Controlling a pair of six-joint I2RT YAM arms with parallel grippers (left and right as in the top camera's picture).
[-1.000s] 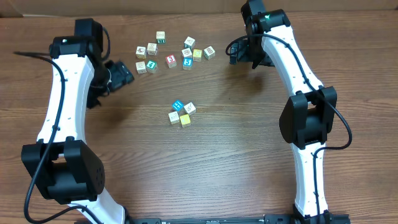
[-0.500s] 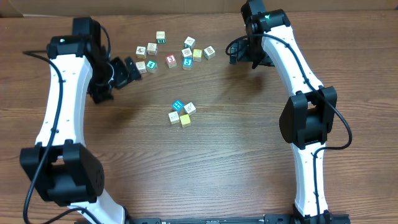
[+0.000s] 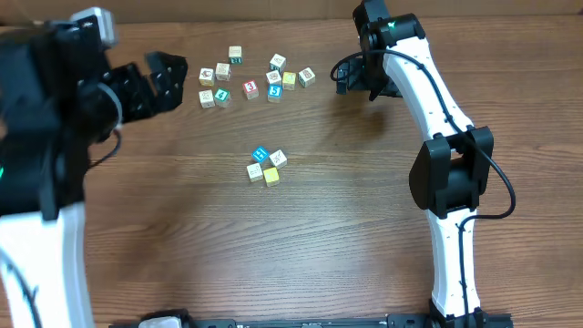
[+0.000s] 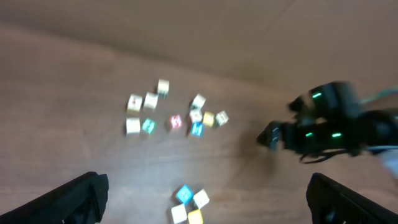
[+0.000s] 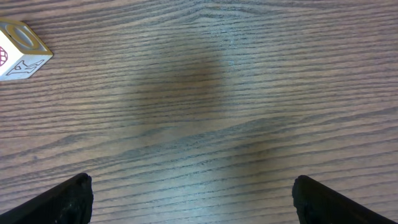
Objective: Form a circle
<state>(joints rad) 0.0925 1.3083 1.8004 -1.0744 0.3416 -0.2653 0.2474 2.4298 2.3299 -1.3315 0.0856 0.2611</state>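
The circle (image 3: 265, 165) is so far a tight clump of four small cubes near the middle of the surface (image 3: 301, 246): a blue H cube (image 3: 260, 155), a yellow cube (image 3: 271, 176) and two whitish cubes (image 3: 278, 158), all touching. I judge them light, stiff and hard-faced, likely to skid if nudged. I would pinch one across two opposite flat sides, coming from outside the clump, since the inner faces are blocked. The loose scatter (image 3: 255, 77) of similar cubes lies well apart, toward the far edge. I see no container anywhere. The left tool (image 4: 208, 183) hangs high, spread and empty. The right tool (image 5: 193, 199) is spread too, near the scatter's end cube (image 5: 22, 50).
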